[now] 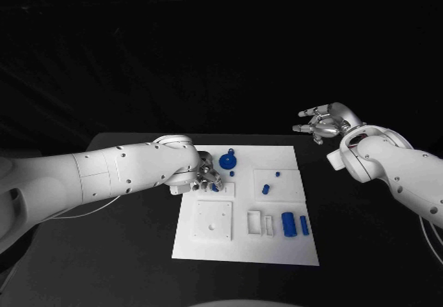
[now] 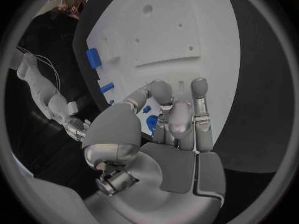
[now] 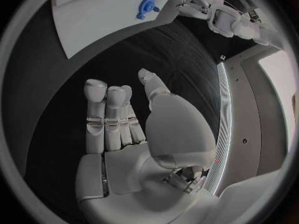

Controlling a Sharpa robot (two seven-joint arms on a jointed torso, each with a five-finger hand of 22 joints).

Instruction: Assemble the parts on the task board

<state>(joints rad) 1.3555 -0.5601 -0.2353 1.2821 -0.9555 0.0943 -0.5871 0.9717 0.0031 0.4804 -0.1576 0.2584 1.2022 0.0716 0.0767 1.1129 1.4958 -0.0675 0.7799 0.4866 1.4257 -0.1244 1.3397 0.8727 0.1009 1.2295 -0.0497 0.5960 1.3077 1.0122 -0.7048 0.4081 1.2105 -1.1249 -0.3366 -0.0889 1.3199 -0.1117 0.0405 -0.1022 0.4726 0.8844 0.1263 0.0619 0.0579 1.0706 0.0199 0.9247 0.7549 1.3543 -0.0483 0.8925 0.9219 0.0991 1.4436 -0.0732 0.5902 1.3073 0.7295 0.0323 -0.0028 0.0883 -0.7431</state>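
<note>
Left hand (image 1: 205, 178) at board (image 1: 277, 249) left edge, fingers (image 2: 163, 92) curled down onto small blue part (image 1: 215, 187) in shallow recess; whether part is actually held cannot be told. Right hand (image 1: 323, 125) raised off board over dark worktop (image 1: 369, 243), fingers (image 3: 106, 114) apart, holding nothing. Round blue part (image 1: 228, 159) near board top edge; small peg (image 1: 265, 188) mid-board; two blue cylinders (image 1: 296, 224) side by side lower right.

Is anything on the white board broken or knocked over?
Nothing stands out. The task board lies flat, the blue parts rest on it, and nothing looks broken. The left hand is at one small part.
</note>
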